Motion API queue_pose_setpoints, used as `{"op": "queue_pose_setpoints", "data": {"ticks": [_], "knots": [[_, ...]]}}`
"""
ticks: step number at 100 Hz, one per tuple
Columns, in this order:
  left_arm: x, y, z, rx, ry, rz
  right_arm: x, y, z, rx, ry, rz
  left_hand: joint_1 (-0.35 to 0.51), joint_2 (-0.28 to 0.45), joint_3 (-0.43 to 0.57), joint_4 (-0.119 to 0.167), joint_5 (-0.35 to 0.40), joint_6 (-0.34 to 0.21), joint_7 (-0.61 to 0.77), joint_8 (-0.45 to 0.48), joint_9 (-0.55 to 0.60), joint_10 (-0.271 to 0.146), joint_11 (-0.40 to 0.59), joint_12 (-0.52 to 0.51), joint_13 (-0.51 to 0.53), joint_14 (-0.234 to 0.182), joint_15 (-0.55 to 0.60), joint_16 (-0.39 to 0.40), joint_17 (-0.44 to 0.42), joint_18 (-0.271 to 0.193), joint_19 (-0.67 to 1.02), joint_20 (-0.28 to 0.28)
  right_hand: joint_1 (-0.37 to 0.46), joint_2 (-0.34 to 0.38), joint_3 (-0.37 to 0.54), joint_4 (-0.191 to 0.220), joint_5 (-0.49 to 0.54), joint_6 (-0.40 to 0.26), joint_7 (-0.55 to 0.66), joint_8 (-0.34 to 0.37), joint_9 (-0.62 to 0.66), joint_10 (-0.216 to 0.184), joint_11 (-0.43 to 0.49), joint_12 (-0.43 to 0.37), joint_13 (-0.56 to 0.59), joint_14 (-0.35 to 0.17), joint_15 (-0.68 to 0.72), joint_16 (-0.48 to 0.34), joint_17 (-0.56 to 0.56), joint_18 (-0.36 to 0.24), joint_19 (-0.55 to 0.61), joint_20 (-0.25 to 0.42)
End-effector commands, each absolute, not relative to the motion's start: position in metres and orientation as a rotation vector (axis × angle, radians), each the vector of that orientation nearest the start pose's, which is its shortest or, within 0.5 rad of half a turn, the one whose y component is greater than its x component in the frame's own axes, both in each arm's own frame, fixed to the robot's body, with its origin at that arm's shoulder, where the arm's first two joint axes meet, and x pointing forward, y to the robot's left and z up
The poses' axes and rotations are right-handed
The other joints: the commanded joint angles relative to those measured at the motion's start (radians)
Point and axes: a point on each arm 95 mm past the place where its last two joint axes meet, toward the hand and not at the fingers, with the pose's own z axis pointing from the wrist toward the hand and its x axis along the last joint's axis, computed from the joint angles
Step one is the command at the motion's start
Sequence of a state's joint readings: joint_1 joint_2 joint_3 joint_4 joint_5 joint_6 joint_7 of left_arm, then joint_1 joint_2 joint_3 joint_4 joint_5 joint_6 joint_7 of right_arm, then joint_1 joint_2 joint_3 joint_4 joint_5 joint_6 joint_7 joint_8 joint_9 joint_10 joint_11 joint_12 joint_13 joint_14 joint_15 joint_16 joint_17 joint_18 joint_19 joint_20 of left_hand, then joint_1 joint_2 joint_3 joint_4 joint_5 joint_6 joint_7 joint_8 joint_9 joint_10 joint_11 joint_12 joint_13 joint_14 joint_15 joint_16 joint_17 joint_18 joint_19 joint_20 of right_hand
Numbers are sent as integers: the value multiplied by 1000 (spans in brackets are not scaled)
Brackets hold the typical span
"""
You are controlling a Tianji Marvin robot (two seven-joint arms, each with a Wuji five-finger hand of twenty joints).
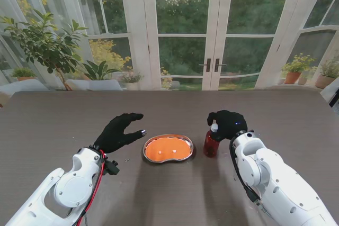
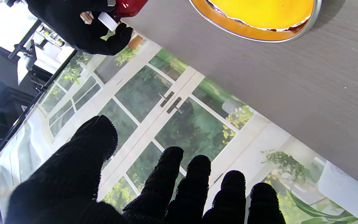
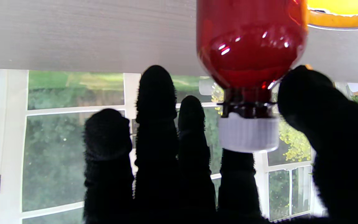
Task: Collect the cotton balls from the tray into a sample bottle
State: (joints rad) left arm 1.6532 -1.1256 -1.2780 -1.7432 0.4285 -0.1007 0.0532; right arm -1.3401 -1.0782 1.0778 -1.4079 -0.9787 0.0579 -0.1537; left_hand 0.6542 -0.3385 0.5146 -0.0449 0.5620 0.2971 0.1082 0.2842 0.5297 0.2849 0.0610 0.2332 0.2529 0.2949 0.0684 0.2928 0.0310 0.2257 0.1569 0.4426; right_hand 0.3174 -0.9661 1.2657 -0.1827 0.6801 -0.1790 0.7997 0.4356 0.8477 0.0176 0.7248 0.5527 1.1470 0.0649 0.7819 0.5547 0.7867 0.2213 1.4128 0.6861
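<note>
A kidney-shaped metal tray (image 1: 168, 136) with an orange inside lies at the table's middle, with two small white cotton balls (image 1: 161, 156) in it. Just right of it stands the red sample bottle (image 1: 211, 144) with its white cap on. My right hand (image 1: 229, 123) is at the bottle's top. In the right wrist view the thumb (image 3: 309, 93) is beside the bottle's neck and a finger is behind the cap. My left hand (image 1: 119, 130) hovers open to the left of the tray, fingers (image 2: 194, 180) spread and holding nothing.
The brown wood-grain table (image 1: 63, 120) runs to a backdrop of glass doors and plants. The tray rim (image 2: 291, 34) and the right hand on the bottle (image 2: 82, 31) show in the left wrist view. A tiny white speck (image 1: 125, 160) lies near my left wrist.
</note>
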Motion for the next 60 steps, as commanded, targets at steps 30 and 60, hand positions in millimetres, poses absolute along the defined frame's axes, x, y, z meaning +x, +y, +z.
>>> {"op": "queue_pose_setpoints", "data": {"ticks": [30,60], "knots": [[381,-16,-288,-1637,1126,-2024,461,-3,-317,1110,1379,1483,-4,32,-20,-26,4,-16,-7,2,6,-13,-7,-2,0,7,-11,5,-4,4,-29,15,207,-31,56,-196,126,20,332,-193,305,-24,122,189,171,-48,268,110,200,-17,143,11],[381,-17,-289,-1645,1131,-2021,466,-3,-317,1117,1342,1523,-3,33,-22,-25,5,-13,-7,2,6,-10,-8,-2,-1,6,-12,5,-5,3,-29,15,267,8,92,-166,198,51,429,-185,352,-7,173,255,174,-103,412,153,286,-77,152,31]]}}
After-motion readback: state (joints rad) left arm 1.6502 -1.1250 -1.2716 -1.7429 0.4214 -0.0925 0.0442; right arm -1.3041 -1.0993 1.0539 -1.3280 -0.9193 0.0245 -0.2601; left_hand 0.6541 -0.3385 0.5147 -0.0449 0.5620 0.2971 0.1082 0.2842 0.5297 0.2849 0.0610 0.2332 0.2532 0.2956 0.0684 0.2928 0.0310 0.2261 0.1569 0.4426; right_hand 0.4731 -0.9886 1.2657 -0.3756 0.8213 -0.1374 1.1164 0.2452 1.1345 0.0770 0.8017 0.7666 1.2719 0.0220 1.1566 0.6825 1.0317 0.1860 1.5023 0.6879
